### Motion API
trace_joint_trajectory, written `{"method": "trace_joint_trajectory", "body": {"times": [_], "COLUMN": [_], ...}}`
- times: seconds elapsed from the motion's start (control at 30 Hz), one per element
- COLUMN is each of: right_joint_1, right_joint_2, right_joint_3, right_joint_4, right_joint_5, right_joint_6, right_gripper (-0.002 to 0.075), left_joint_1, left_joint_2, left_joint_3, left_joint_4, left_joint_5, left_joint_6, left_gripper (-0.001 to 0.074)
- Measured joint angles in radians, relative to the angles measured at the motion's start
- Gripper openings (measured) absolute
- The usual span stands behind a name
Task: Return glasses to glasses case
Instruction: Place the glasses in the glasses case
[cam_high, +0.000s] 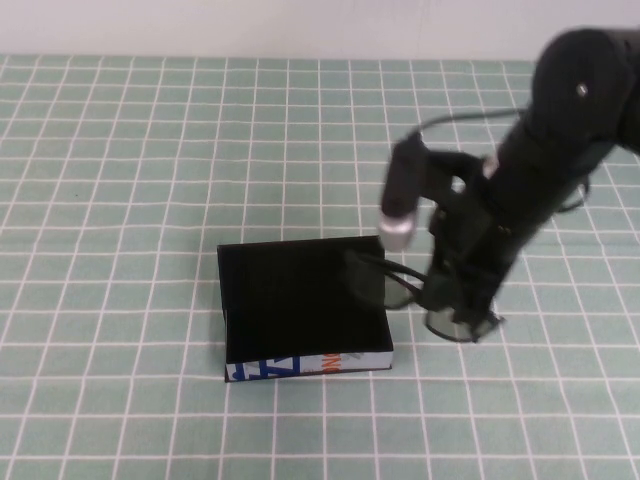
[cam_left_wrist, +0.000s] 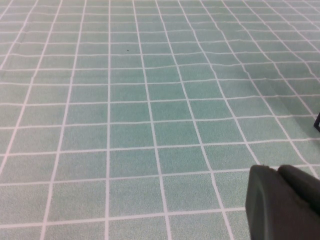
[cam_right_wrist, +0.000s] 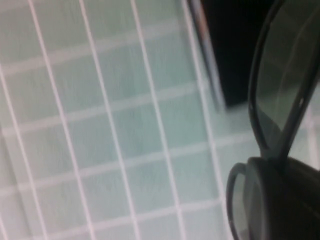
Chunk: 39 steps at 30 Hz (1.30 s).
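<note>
The glasses case (cam_high: 300, 366) lies open in the middle of the table, black inside, with its white printed front side facing me. My right gripper (cam_high: 455, 300) is shut on the glasses (cam_high: 462, 323) and holds them tilted just right of the case. One lens (cam_high: 385, 285) hangs over the case's right edge. In the right wrist view the glasses (cam_right_wrist: 285, 75) fill the side by the gripper (cam_right_wrist: 285, 200), with the case's dark corner (cam_right_wrist: 235, 45) behind them. My left gripper (cam_left_wrist: 282, 205) shows only in the left wrist view, shut and empty over bare cloth.
A green cloth with a white grid (cam_high: 150, 200) covers the whole table. The case's flat lid (cam_high: 290, 262) lies open towards the back. The right arm (cam_high: 560, 120) reaches in from the right.
</note>
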Motion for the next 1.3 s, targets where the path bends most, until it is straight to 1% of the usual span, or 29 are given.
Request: {"method": "trace_joint_trajectory", "body": {"times": [0.13, 0.37, 0.5, 0.73, 0.97, 1.03, 1.17, 1.3], "right_joint_1": [0.049, 0.109, 0.113, 0.115, 0.115, 0.115, 0.115, 0.115], "right_joint_2": [0.035, 0.118, 0.125, 0.125, 0.125, 0.125, 0.125, 0.148], "right_joint_3": [-0.112, -0.223, -0.231, -0.237, -0.237, -0.237, -0.237, -0.237], "right_joint_4": [0.002, 0.006, 0.017, 0.058, 0.06, 0.06, 0.056, 0.056], "right_joint_5": [0.011, 0.016, 0.018, 0.019, 0.019, 0.019, 0.019, 0.019], "right_joint_6": [0.047, 0.065, 0.065, 0.008, -0.004, -0.039, -0.162, -0.197], "right_gripper": [0.0001, 0.0001, 0.0001, 0.0001, 0.0001, 0.0001, 0.0001, 0.0001], "left_joint_1": [0.0, 0.0, 0.0, 0.0, 0.0, 0.0, 0.0, 0.0], "left_joint_2": [0.0, 0.0, 0.0, 0.0, 0.0, 0.0, 0.0, 0.0], "left_joint_3": [0.0, 0.0, 0.0, 0.0, 0.0, 0.0, 0.0, 0.002], "left_joint_4": [0.0, 0.0, 0.0, 0.0, 0.0, 0.0, 0.035, 0.045], "left_joint_5": [0.0, 0.0, 0.0, 0.0, 0.0, 0.0, -0.004, -0.016], "left_joint_6": [0.0, 0.0, 0.0, 0.0, 0.0, 0.0, 0.0, 0.0], "left_gripper": [-0.0002, -0.0002, -0.0002, -0.0002, -0.0002, -0.0002, -0.0002, -0.0002]}}
